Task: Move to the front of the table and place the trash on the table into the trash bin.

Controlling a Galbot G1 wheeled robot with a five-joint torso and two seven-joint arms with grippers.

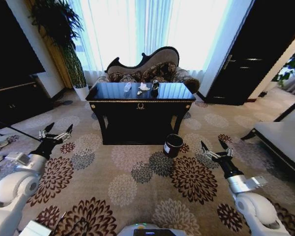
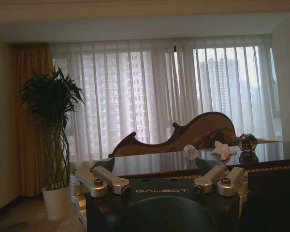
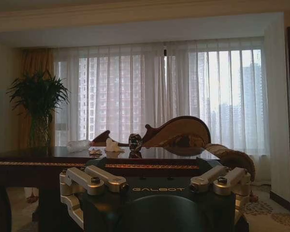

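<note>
Both grippers, left (image 1: pixel 55 132) and right (image 1: pixel 214 146), hang spread over carpet; trash (image 1: pixel 144 87) lies on the table (image 1: pixel 140 104) at twelve o'clock, the bin (image 1: pixel 173 145) at one.

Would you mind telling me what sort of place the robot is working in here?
Probably a hotel suite or formal lounge: a patterned sofa behind the table, floral carpet, sheer floor-length curtains and a tall potted plant.

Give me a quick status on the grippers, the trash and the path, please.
Left gripper and right gripper open, held above table-top height. Trash on the table, untouched. Trash bin on the floor ahead, right of centre.
</note>
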